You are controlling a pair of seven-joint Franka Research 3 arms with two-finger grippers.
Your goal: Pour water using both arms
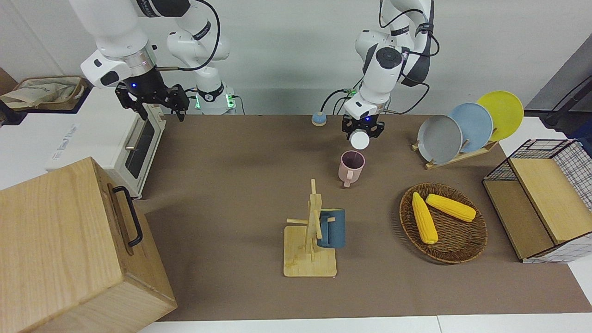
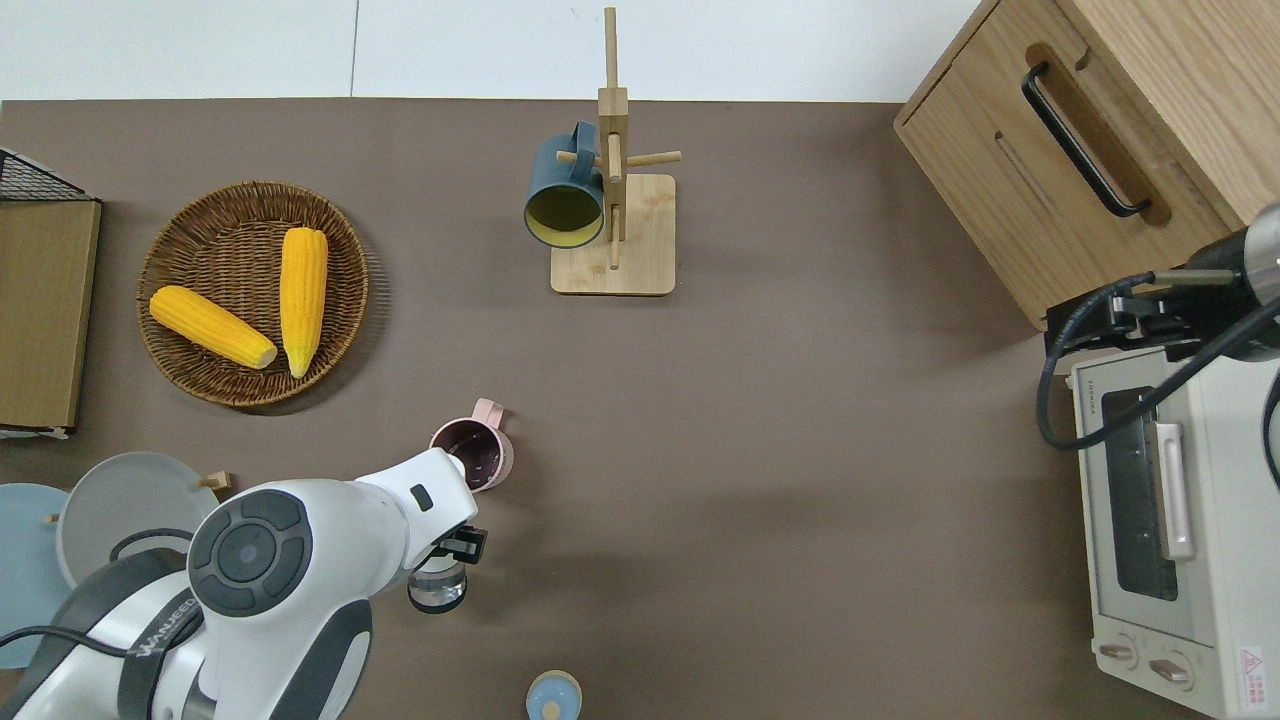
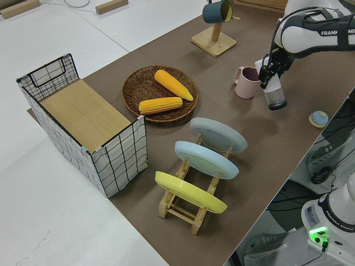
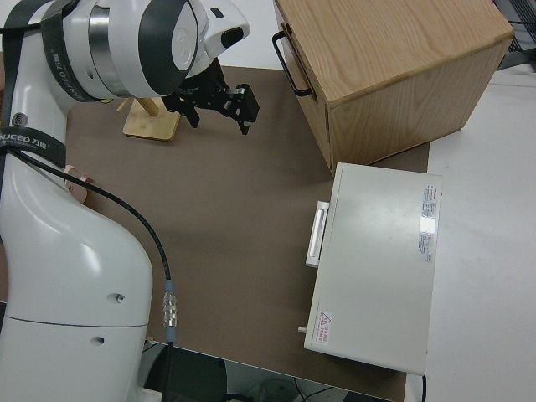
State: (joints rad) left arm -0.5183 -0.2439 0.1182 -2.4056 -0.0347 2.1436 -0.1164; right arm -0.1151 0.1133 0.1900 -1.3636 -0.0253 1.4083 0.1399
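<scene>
arms (image 1: 384, 60): glossy white shells, black joint bands | black cables | black grippers, blue light | grey lettering

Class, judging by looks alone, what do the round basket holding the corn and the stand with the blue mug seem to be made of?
Basket: woven wicker or rattan, matte brown, with visible ribbed weave. Mug stand: pale wood, possibly bamboo, unpainted, showing light grain on its flat base and pegs. Neither can be confirmed by sight alone.

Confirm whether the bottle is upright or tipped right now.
Tipped: in the left end effector, the clear bottle leans toward the pink mug.
</scene>
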